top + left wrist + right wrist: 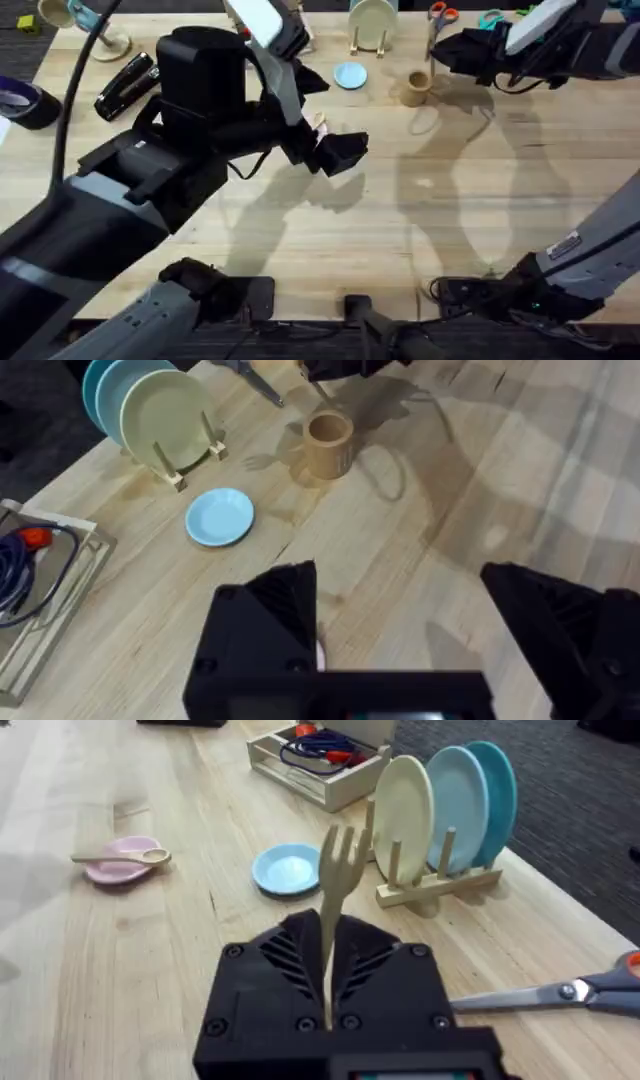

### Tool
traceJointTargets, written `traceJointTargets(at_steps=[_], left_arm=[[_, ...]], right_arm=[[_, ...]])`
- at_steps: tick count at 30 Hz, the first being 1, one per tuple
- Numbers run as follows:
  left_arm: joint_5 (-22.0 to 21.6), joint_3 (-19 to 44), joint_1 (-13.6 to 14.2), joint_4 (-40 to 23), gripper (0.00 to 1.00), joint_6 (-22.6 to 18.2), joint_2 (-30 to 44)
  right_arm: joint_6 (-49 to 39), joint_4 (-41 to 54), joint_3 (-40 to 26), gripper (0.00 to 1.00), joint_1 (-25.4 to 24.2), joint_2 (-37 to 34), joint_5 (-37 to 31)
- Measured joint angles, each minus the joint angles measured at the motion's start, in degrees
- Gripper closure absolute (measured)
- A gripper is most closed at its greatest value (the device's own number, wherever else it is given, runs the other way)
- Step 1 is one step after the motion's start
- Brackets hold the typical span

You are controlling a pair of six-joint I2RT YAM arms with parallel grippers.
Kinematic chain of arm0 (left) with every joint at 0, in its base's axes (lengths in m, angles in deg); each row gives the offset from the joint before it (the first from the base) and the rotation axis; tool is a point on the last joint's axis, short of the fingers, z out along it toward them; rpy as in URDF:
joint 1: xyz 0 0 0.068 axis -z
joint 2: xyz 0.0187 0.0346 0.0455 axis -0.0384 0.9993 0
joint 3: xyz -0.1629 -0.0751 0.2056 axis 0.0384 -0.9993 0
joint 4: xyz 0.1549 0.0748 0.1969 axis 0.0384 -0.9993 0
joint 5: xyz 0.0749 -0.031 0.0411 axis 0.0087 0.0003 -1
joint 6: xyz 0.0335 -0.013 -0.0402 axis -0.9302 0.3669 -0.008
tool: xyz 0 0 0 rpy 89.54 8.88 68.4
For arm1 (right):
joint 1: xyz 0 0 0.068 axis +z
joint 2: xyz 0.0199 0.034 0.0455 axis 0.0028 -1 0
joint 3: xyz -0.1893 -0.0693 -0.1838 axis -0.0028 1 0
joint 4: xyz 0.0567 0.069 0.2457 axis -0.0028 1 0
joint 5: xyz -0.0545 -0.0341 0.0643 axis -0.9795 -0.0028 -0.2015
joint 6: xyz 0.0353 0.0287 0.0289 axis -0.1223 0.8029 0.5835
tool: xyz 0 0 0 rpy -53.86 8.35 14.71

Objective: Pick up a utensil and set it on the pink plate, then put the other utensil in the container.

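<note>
My right claw (330,1010) pinches the fork (338,890), tines up, at the top right of the overhead view; my left claw (400,640) hangs wide and empty mid-table. The cup (416,88) stands just left of the right claw. I should centre the fork over its mouth, then let go. One spoon (125,857) lies on the pink plate (115,870). I count one fork, one spoon, one cup, one pink plate.

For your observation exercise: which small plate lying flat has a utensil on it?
The pink plate; a wooden spoon rests across it, while the blue plate lies bare.
</note>
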Motion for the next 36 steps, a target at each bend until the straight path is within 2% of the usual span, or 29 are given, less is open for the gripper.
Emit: traceJointTargets(at_steps=[24, 36], left_arm=[[0.0, 0.0, 0.0, 0.0, 0.006, 0.0, 0.0], [0.0, 0.0, 0.0, 0.0, 0.006, 0.0, 0.0]], right_arm=[[0.7, -0.1, 0.0, 0.967, 0.0, -0.9, 0.0], [0.9, -0.5, 0.0, 0.968, 0.0, -5.2, 0.1]])
